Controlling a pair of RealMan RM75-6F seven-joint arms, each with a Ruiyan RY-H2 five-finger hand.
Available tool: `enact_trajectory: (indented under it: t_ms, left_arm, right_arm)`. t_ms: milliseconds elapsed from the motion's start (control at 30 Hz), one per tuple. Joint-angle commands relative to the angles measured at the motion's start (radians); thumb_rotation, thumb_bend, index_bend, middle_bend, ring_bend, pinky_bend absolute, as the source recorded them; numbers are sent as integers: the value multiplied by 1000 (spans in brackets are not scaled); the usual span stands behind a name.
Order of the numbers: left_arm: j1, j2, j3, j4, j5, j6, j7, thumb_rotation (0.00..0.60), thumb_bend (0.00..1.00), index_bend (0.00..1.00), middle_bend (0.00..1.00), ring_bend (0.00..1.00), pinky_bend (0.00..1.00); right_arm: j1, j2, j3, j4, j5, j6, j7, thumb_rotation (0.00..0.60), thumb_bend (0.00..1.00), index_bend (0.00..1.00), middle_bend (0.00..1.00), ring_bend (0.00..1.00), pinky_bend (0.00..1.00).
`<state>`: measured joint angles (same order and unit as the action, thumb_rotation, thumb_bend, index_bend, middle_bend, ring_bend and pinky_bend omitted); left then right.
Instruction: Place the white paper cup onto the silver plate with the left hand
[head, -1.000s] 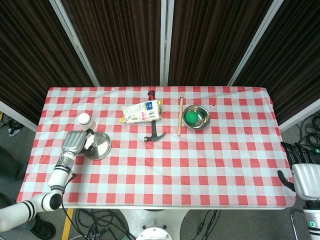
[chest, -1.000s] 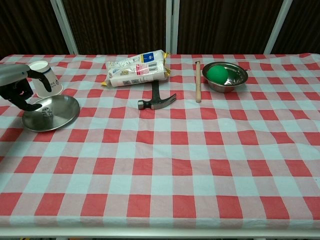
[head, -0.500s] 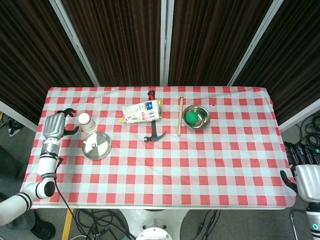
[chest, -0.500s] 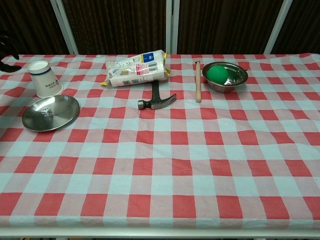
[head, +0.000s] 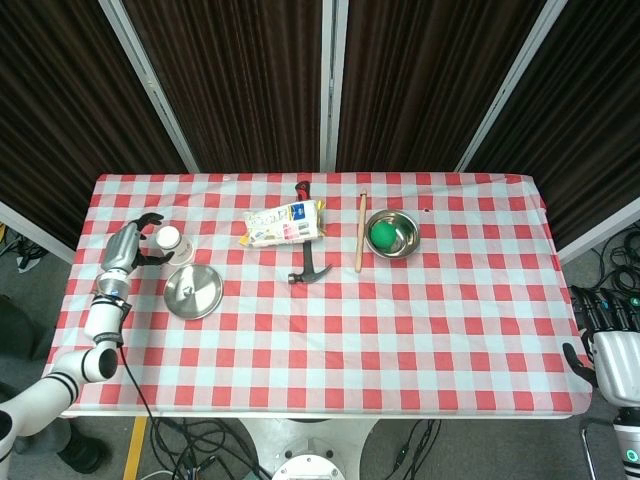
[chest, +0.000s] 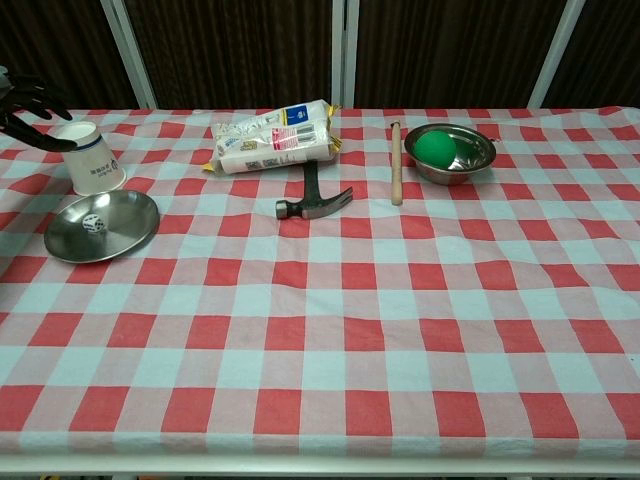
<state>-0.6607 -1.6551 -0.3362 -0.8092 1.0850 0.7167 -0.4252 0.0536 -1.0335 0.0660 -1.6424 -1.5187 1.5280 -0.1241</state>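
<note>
One risk as I reach: my left hand (head: 128, 247), fingers (chest: 40, 103) spread and empty beside the cup (chest: 90, 157), could knock it away from the plate (chest: 60, 243).

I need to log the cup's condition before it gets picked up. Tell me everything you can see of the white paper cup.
The white paper cup stands upside down on the checked tablecloth, with a dark band near its upturned base and small print lower down. It sits just behind the silver plate, not on it. The left robot hand has its fingers at the cup's top.
</note>
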Motion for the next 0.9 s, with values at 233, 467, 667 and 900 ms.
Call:
enact_trajectory:
  t_ms: [233,467,667,900]
  left_arm:
    - [-38,-82,9,160,48,-52,-116,600,204,234,245,168,311]
    - [-52,-113,13,225,63,-79,-167,600,204,295,289,186,315]
    - [-64,-131,-4,266,55,-90,-198,600,205,429,374,247,326]
    - [-58,-105,-9,236,67,-59,-215,600,215,521,437,300,361]
  right_arm:
    - [4,2,4,-9,9,-9,-12,600,221,89,139,63,145]
    - [10,-2,6,-12,16,-21,-18,600,222,91,139,63,146]
    - [12,-1,10,-14,23,-25,-19,600,221,97,139,63,145]
    - [14,0,12,-12,27,-28,-17,600,221,98,139,63,145]
